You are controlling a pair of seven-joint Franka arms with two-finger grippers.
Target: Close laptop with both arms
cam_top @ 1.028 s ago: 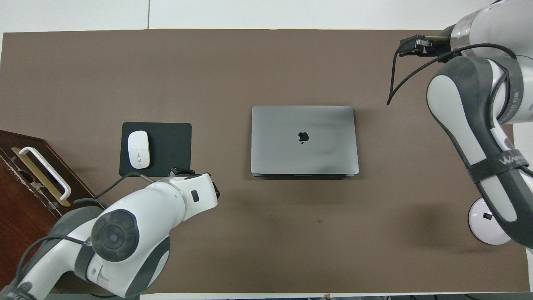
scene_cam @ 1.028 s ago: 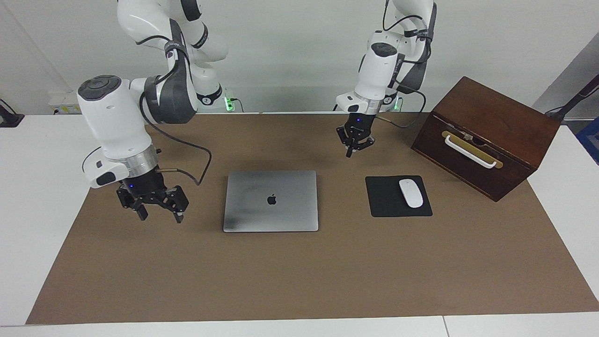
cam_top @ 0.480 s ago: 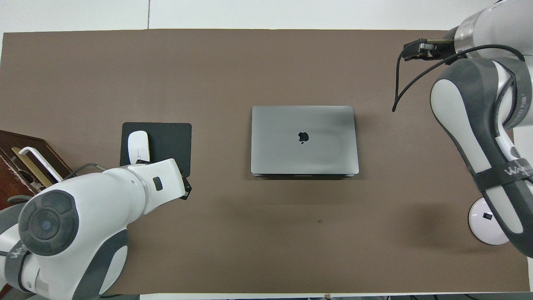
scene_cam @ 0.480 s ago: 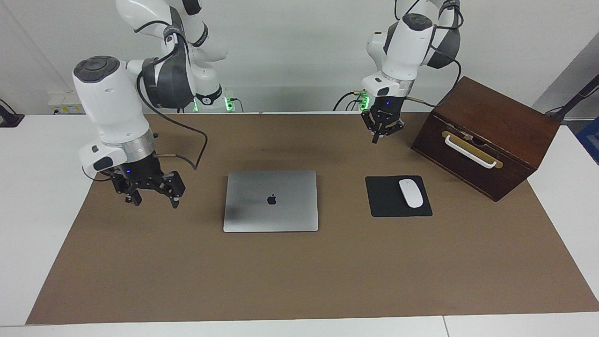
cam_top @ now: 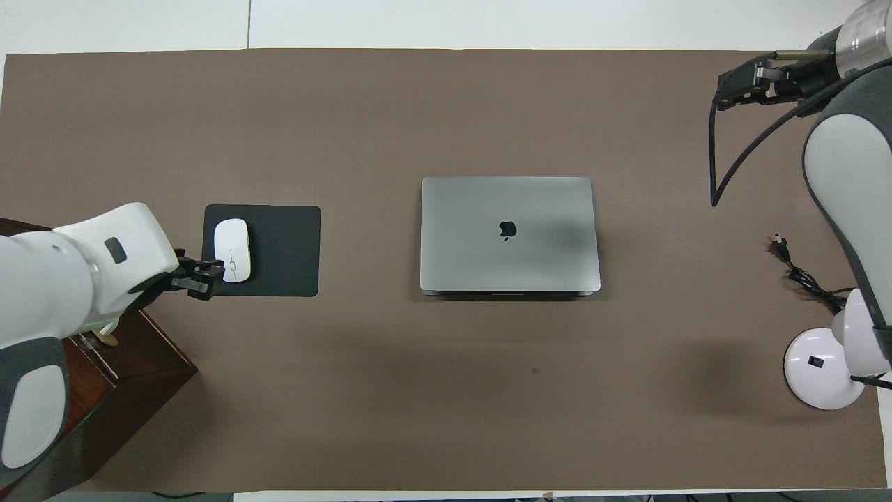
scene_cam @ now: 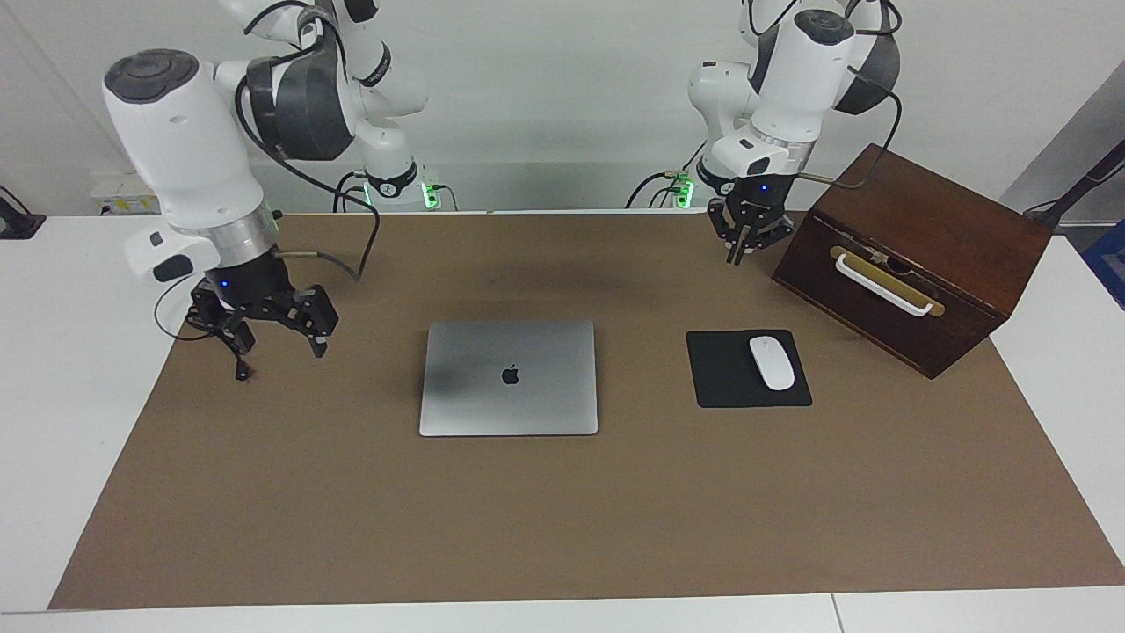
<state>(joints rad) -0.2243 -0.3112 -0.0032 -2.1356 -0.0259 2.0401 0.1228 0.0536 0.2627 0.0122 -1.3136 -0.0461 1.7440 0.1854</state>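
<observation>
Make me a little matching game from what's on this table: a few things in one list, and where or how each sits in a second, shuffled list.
Things:
1. laptop
2. white mouse
3. wooden box
4. right gripper

Places or states:
A. on the black mouse pad
B. lid shut, flat mid-mat
C. open, empty, in the air
D. at the left arm's end, white handle showing

Pairs: 1-B, 2-A, 3-D, 4-C

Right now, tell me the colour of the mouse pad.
The mouse pad is black, clearest in the overhead view.
</observation>
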